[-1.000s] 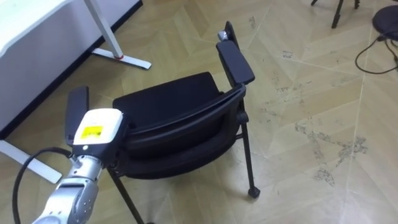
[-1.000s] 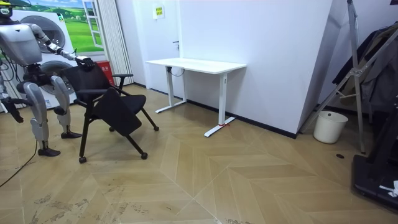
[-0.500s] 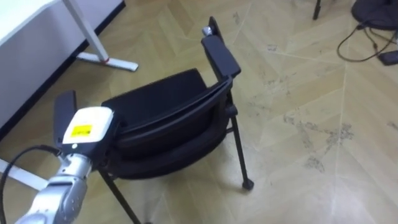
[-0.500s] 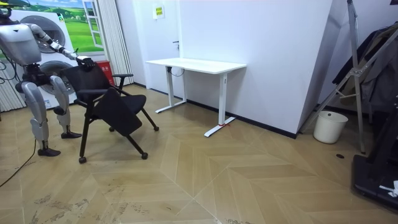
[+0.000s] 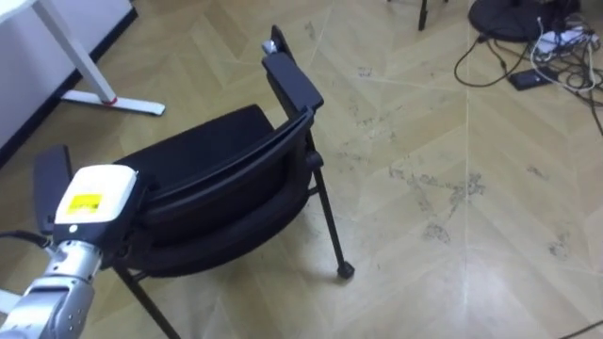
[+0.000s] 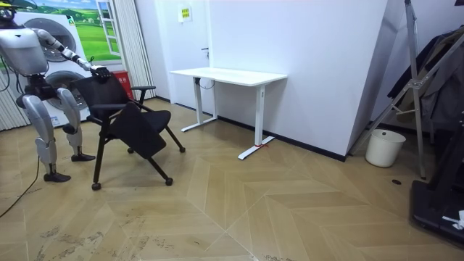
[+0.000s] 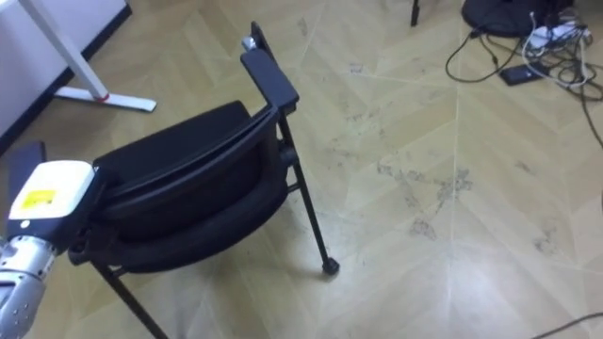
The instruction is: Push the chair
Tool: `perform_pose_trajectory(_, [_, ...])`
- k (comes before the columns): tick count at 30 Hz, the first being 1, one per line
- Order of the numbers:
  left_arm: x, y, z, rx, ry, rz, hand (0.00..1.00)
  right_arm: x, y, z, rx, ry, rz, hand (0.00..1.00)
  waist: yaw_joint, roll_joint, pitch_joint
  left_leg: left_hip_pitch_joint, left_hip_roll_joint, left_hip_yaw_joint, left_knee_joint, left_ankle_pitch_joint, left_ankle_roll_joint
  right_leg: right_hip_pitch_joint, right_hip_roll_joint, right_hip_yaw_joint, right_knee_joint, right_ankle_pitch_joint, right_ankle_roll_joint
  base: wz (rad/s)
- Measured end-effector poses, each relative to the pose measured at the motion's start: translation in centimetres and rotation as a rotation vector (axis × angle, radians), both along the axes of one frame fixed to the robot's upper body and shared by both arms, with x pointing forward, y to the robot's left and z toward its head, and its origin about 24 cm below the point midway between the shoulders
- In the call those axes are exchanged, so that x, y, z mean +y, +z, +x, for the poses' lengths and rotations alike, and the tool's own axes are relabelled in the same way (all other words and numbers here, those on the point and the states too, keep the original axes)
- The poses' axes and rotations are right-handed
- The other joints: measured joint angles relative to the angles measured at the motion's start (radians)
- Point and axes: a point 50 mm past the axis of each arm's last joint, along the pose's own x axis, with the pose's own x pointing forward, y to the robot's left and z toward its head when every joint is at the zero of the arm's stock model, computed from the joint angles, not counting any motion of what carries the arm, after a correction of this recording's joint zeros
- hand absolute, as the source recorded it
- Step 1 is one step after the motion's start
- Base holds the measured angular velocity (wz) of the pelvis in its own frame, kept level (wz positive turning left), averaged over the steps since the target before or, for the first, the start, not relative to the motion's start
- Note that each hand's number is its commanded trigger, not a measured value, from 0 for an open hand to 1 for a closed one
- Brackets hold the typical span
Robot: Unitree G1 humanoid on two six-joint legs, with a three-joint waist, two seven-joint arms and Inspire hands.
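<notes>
Left hand [image 5: 90, 194] rests against the black chair [image 5: 221, 202] backrest's top edge.

Room interior. Pale herringbone wood floor [image 6: 239, 210], scuffed in patches; plain white walls [image 6: 319, 65], evenly lit. A white desk [image 6: 228, 75] stands against the wall. A white bucket [image 6: 384, 147] sits near a metal stand [image 6: 415, 87]. Dark cables [image 5: 528, 47] lie on the floor.
</notes>
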Motion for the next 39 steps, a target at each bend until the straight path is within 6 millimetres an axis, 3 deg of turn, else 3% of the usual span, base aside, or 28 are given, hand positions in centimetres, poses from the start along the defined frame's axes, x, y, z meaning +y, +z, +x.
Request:
perform_pose_trajectory(4, [0.1, 0.2, 0.0, -0.014, -0.019, 0.007, 1.00, -1.1, 4.6, 1.7, 0.033, -0.032, -0.203, 0.00, 0.002, -0.003, 0.0025, -0.007, 0.000, -0.004, 0.001, -0.001, 0.000, 0.001, 0.000, 0.000, -0.007, 0.000, 0.000, 0.03])
perform_pose_trajectory(7, [0.2, 0.4, 0.0, -0.024, -0.026, 0.013, 1.00, -1.4, 9.2, 4.2, 0.022, -0.041, -0.383, 0.00, 0.006, -0.001, 0.0040, -0.009, 0.000, -0.001, 0.013, -0.002, -0.001, -0.004, -0.001, 0.005, -0.005, 0.000, 0.000, -0.03])
perform_pose_trajectory(9, [0.2, 0.5, 0.1, -0.030, -0.034, 0.025, 1.00, -0.7, 13.3, 6.2, 0.018, -0.027, -0.571, 0.00, 0.018, 0.001, 0.0054, -0.014, 0.000, -0.001, 0.013, -0.002, -0.001, -0.011, 0.000, 0.006, -0.004, 0.000, 0.000, -0.03])
perform_pose_trajectory(11, [0.2, 0.5, 0.1, -0.031, -0.038, 0.021, 1.00, 0.1, 15.8, 8.1, 0.026, 0.023, -0.701, 0.00, 0.023, 0.001, 0.0062, -0.015, 0.000, 0.000, 0.018, -0.002, -0.001, -0.011, 0.000, 0.008, -0.003, 0.001, 0.000, -0.02])
perform_pose_trajectory(15, [-0.2, 0.6, 0.3, -0.039, -0.050, 0.008, 1.00, 2.7, 18.5, 11.3, 0.048, 0.119, -0.918, 0.00, 0.047, 0.004, 0.0100, -0.013, 0.001, 0.008, 0.016, -0.002, -0.001, -0.011, 0.000, 0.009, -0.004, 0.002, 0.000, -0.03])
perform_pose_trajectory(22, [-1.0, 0.7, 0.9, -0.038, -0.067, -0.014, 1.00, 6.1, 19.3, 14.3, 0.025, 0.335, -1.024, 0.00, 0.090, 0.006, 0.0175, -0.004, 0.002, 0.014, 0.014, -0.002, -0.001, -0.006, 0.001, 0.011, -0.005, 0.002, -0.001, -0.03])
perform_pose_trajectory(26, [-1.3, 1.1, 1.6, -0.034, -0.088, -0.007, 1.00, 9.5, 19.5, 16.9, 0.030, 0.543, -1.155, 0.00, 0.112, -0.001, 0.0255, 0.004, 0.002, 0.014, 0.004, -0.002, -0.001, 0.004, 0.002, 0.009, -0.017, 0.006, -0.001, 0.01])
perform_pose_trajectory(35, [-2.7, 1.8, 2.5, -0.053, -0.147, -0.008, 1.00, 14.7, 17.9, 20.8, 0.043, 1.015, -1.308, 0.00, 0.198, -0.012, 0.0305, 0.016, 0.007, 0.014, -0.007, -0.002, -0.001, 0.010, 0.007, 0.005, -0.025, 0.013, -0.002, -0.02])
perform_pose_trajectory(39, [-3.2, 2.3, 2.9, -0.049, -0.174, -0.002, 1.00, 16.5, 16.7, 22.4, 0.084, 1.250, -1.347, 0.00, 0.223, -0.024, 0.0300, 0.015, 0.010, 0.013, -0.008, -0.002, -0.001, 0.009, 0.007, -0.022, -0.025, 0.014, -0.004, -0.01])
